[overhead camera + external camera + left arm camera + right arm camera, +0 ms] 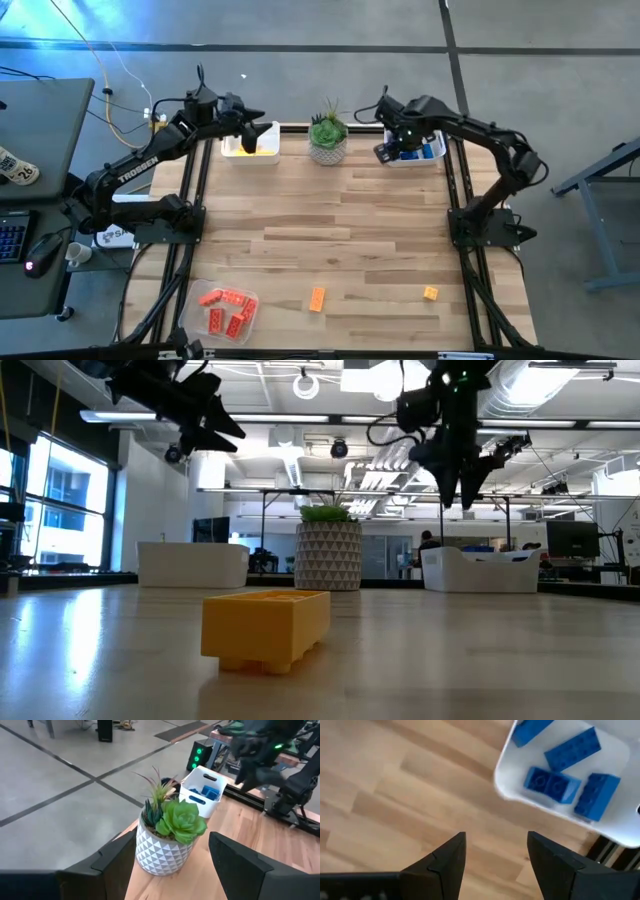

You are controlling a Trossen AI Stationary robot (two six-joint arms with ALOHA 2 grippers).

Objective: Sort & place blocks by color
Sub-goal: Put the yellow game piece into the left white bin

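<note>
Both grippers are open and hold nothing. My left gripper hovers above the white tray at the far left, which holds yellow blocks. My right gripper points down over bare table just left of the white tray at the far right, where several blue blocks lie. Two yellow-orange blocks lie flat on the table near its near edge; one shows close in the low view. Red-orange blocks lie in a tray at the near left.
A green plant in a white patterned pot stands at the far edge between the two trays, in front of my left gripper. The middle of the wooden table is bare boards. A desk with a keyboard and mouse stands off the table's left.
</note>
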